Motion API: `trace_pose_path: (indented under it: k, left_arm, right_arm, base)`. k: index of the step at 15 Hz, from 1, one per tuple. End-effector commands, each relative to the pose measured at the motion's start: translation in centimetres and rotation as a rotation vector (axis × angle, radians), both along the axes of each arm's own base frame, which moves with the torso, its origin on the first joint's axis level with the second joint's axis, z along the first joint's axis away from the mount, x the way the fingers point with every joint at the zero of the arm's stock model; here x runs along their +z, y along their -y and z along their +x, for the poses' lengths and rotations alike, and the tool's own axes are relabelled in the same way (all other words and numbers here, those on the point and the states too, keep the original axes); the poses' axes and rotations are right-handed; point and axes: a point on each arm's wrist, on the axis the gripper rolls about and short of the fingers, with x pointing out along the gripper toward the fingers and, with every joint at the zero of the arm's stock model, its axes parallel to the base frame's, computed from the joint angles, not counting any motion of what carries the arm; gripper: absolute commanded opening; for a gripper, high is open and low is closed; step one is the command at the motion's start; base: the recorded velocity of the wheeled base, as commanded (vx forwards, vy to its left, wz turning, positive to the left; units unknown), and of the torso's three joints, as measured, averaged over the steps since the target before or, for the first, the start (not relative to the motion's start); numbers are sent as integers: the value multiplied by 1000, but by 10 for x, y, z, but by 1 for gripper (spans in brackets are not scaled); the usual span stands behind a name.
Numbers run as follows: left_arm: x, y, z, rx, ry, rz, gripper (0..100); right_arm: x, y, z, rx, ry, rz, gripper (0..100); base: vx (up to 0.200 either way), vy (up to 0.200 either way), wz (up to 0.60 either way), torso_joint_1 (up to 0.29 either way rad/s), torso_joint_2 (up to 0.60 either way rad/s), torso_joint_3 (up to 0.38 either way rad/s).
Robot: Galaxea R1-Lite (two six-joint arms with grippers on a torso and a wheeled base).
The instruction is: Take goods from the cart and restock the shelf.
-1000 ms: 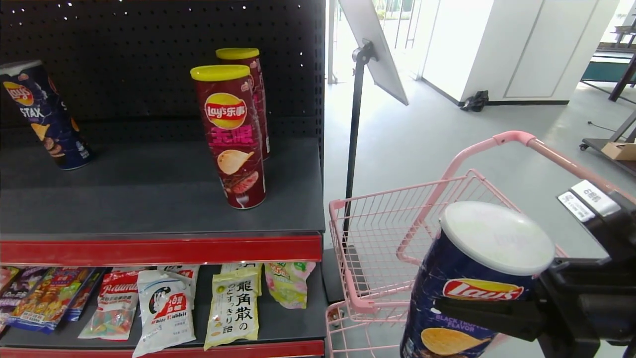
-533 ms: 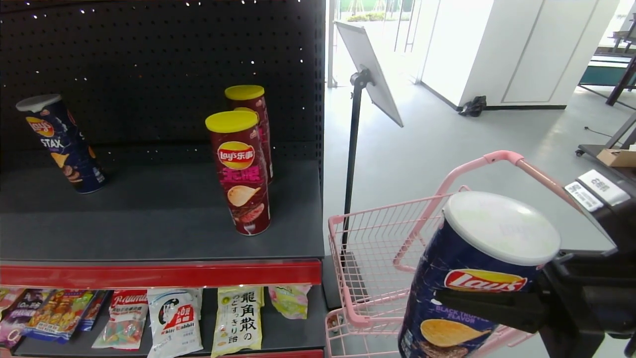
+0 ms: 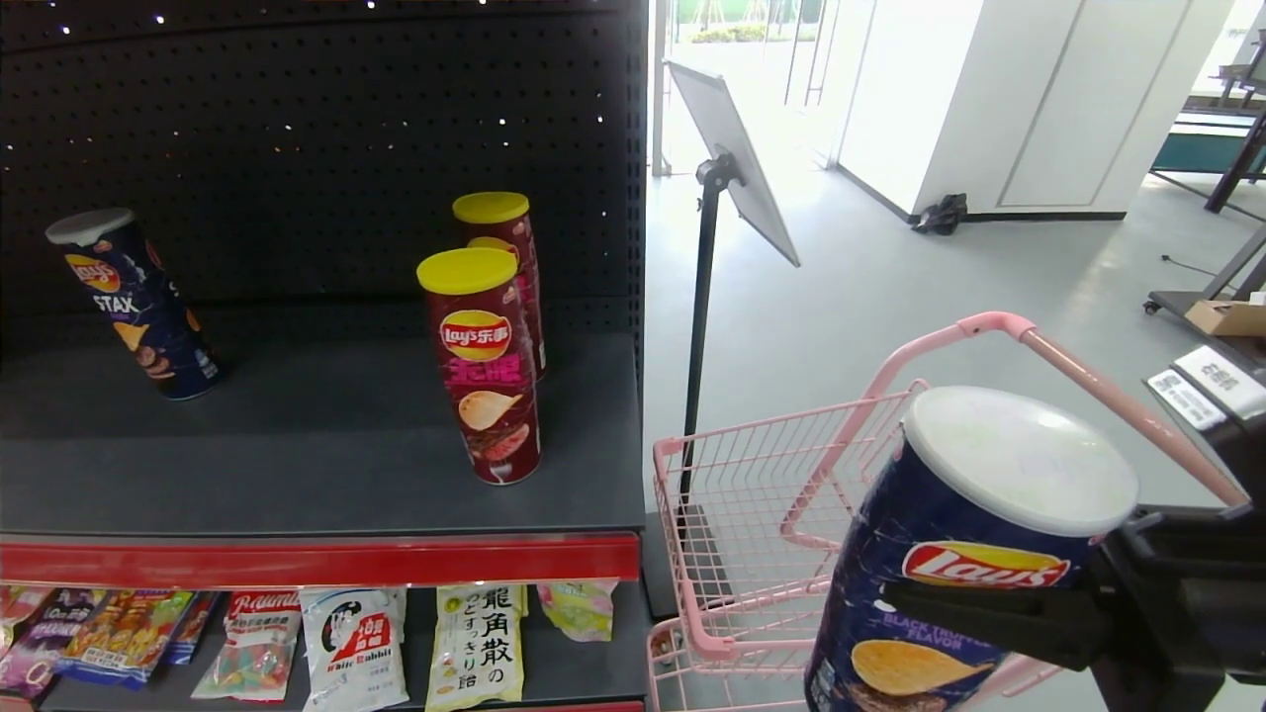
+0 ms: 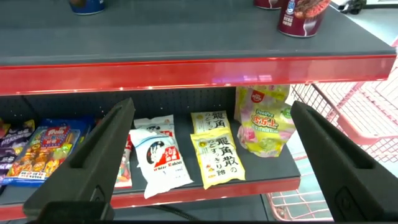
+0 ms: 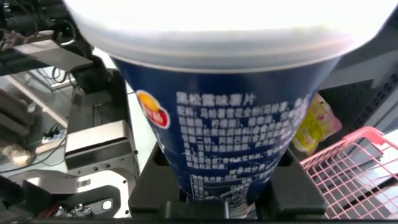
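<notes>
Glossy chip can [image 3: 974, 569], matt plastic lid [image 3: 1019, 460]; pink wire cart [image 3: 791, 417]; matt shelf [image 3: 297, 475].

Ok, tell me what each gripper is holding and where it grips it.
The right gripper is shut on the dark blue chip can, clamping around its body, well below the white lid. The left gripper is open and holds nothing.

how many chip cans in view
4: left blue can, front red can and rear red can on the shelf; held blue can in the right end effector. More may sit hidden in the cart.
</notes>
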Motion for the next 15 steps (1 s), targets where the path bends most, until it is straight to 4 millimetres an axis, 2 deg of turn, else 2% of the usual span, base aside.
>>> trace_pose_path:
  k: [1, 6, 15]
  left_arm:
    - [0, 0, 0, 0, 0, -1, 100]
    - [0, 0, 0, 0, 0, -1, 100]
    - [0, 0, 0, 0, 0, -1, 100]
  right_arm:
    - [2, 7, 1, -35, 12, 7, 0]
    - [8, 21, -6, -75, 44, 31, 0]
    - [12, 22, -9, -77, 64, 40, 0]
  base:
    - [0, 0, 0, 0, 0, 0]
    - [0, 0, 0, 0, 0, 0]
    - [0, 0, 0, 0, 0, 0]
